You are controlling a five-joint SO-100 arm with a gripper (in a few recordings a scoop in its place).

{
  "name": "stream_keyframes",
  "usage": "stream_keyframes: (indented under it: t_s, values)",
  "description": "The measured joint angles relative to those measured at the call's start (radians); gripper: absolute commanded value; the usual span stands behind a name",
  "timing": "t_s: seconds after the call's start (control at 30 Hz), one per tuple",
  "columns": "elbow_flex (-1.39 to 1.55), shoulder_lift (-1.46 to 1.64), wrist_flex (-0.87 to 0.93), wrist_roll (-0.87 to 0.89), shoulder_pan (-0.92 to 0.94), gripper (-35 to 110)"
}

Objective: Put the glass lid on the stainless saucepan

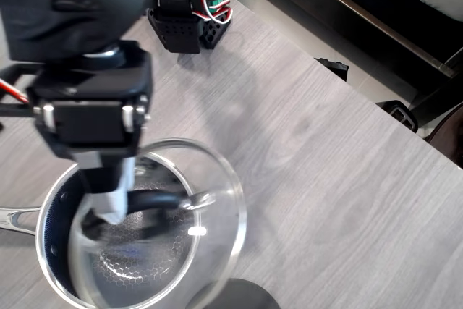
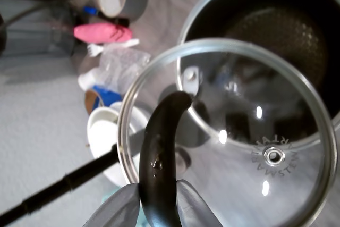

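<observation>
1. The claw (image 2: 158, 206) is clamped on the glass lid (image 1: 163, 226) by its black handle; the lid hangs tilted, overlapping the stainless saucepan (image 1: 51, 244) near the bench's (image 1: 325, 179) lower-left corner.
2. Best to centre the rims, level the lid, then lower gently.

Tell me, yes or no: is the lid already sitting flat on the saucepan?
No: in the wrist view the glass lid hangs tilted from the end effector, off-centre over the saucepan.
</observation>
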Motion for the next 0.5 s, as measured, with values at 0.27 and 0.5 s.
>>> stream_keyframes:
  t_s: [0.27,0.5]
  values:
    - [0.186,0.009,0.000,-0.006,0.054,0]
    - [0.201,0.038,-0.003,-0.009,0.051,0]
